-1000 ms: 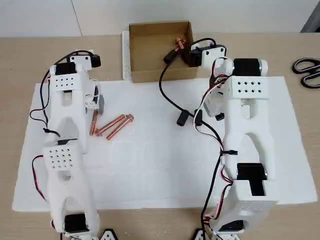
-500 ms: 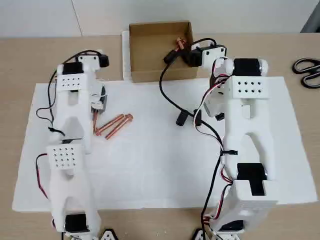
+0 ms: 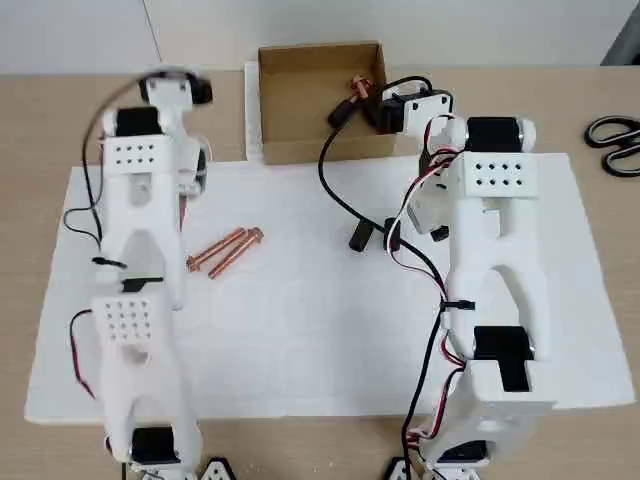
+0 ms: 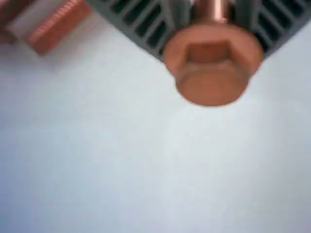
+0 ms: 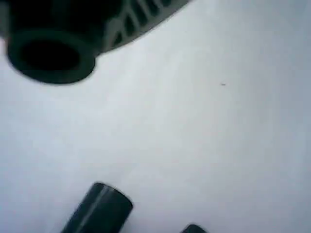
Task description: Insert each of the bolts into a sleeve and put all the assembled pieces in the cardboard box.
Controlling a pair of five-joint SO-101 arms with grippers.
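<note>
left gripper (image 4: 212, 17) is clamped on a copper bolt (image 4: 212, 68), head jutting past the jaws, over the white mat's (image 3: 320, 330) far left edge. right gripper (image 3: 428, 215) grips a black sleeve (image 5: 51, 56) toward the mat's right edge.

Table stock as I log it: wooden table (image 3: 50, 110); on it white sheet (image 3: 300, 340), cardboard box (image 3: 320, 150), scissors (image 3: 615, 140). On the sheet: two copper bolts (image 3: 237, 254), black sleeve (image 3: 361, 237).

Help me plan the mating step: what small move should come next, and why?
Probably swing the left jaws' bolt toward the sleeve in the right jaws, shank toward its open bore: both parts are gripped but apart across the mat.
</note>
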